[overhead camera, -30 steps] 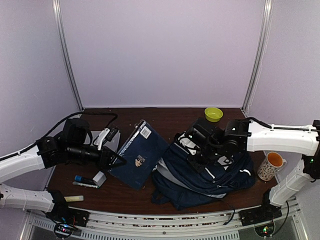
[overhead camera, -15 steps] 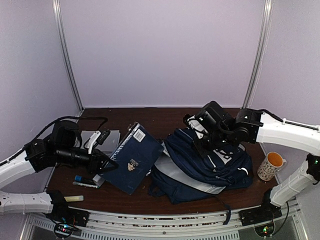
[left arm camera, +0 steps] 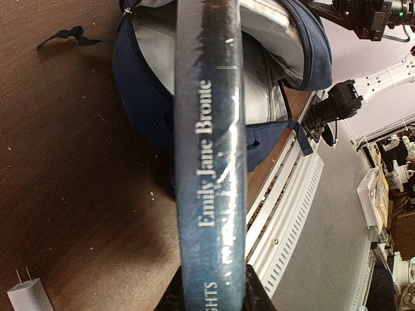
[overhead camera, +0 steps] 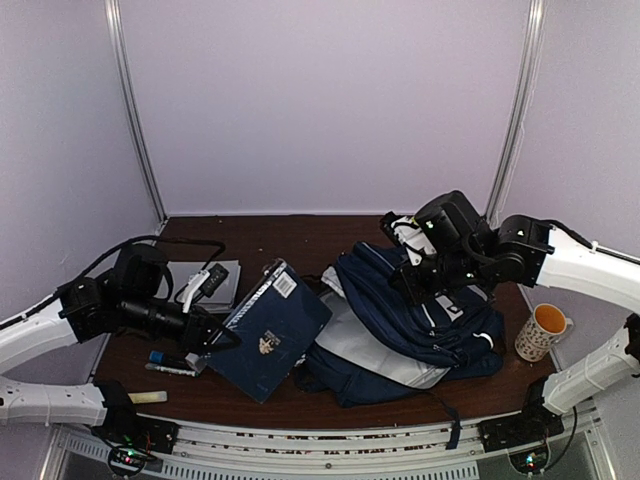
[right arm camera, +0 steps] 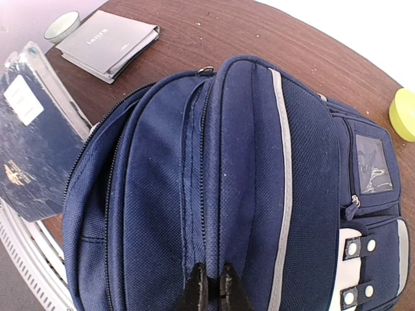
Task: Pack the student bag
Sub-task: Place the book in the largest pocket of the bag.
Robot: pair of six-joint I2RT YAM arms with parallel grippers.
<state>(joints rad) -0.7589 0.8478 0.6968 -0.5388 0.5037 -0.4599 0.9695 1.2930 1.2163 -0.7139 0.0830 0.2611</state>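
at the far left a grey booklet [overhead camera: 213, 281] lies flat on the brown counter [overhead camera: 300, 235], with a marker [overhead camera: 170, 359] nearer the front edge. the left hand [overhead camera: 222, 338] is clamped on the lower end of a dark blue book [overhead camera: 270, 330], which is tilted with its spine facing the left wrist camera. just right of the book sits the student bag [overhead camera: 400, 335], in the middle of the counter, its mouth gaping toward the book and its grey lining showing. the right hand [right arm camera: 211, 285] is closed, pinching the bag's navy fabric at a seam. an orange-lined mug [overhead camera: 545, 332] stands at the far right.
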